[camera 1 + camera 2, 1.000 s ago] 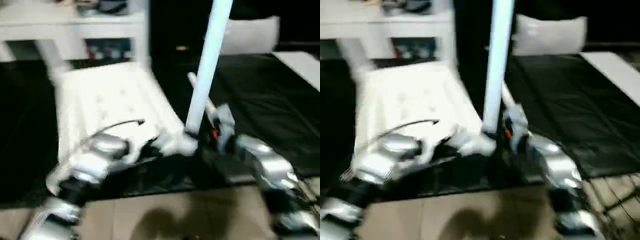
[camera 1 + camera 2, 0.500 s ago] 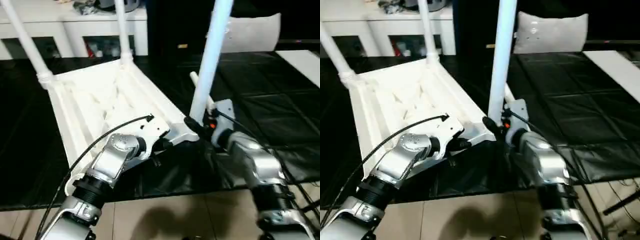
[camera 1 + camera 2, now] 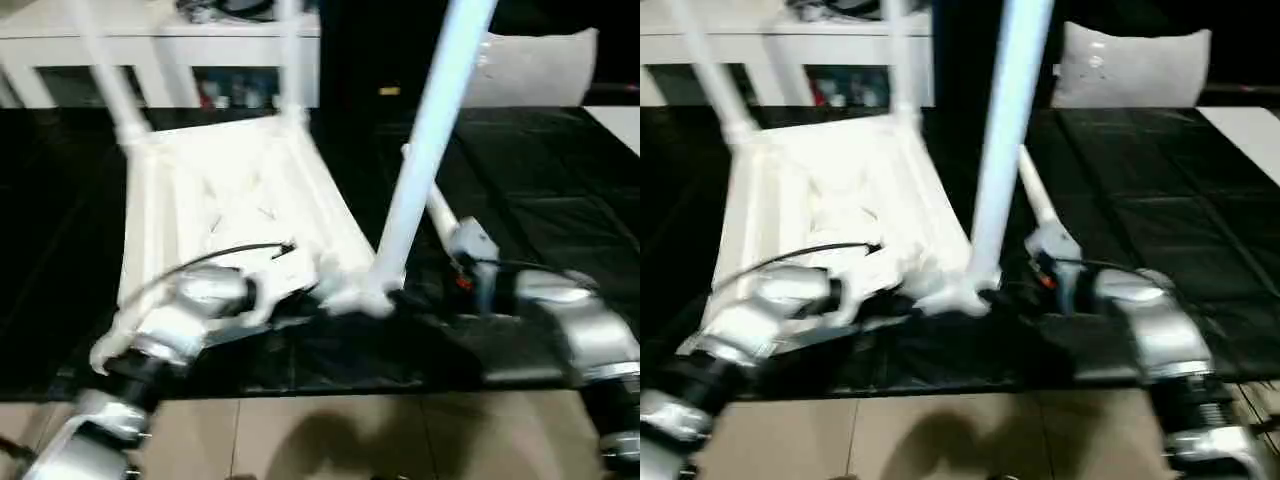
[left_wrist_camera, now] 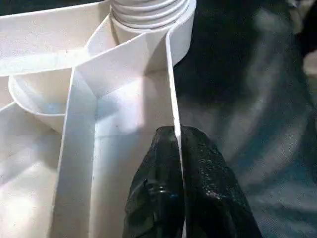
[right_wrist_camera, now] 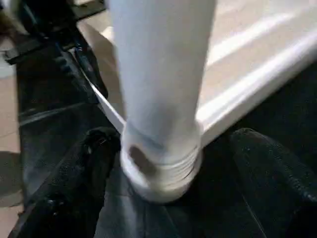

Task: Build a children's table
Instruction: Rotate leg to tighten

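Observation:
The children's table's white tabletop (image 3: pixel 230 190) lies underside up on the black cover. Two legs (image 3: pixel 105 70) rise from its far corners. A third leg (image 3: pixel 430 150) stands tilted in the near right corner socket (image 3: pixel 365 297). Another leg (image 3: pixel 437 210) lies on the cover behind it. My left gripper (image 4: pixel 177 131) is shut on the tabletop's thin rim wall close to that socket. My right gripper (image 5: pixel 176 141) is open, with one finger (image 5: pixel 94 158) on each side of the standing leg's base (image 5: pixel 158 163) and a gap on both sides.
The black-covered work table (image 3: pixel 540 180) stretches out to the right. A white cabinet (image 3: pixel 160 30) stands at the back left and a grey cushion (image 3: pixel 540 65) at the back right. Tiled floor (image 3: pixel 300 440) runs along the table's near edge.
My right gripper's fingers have spread apart from the standing leg's base. The left gripper keeps its hold on the rim. The whole picture has shifted with the camera.

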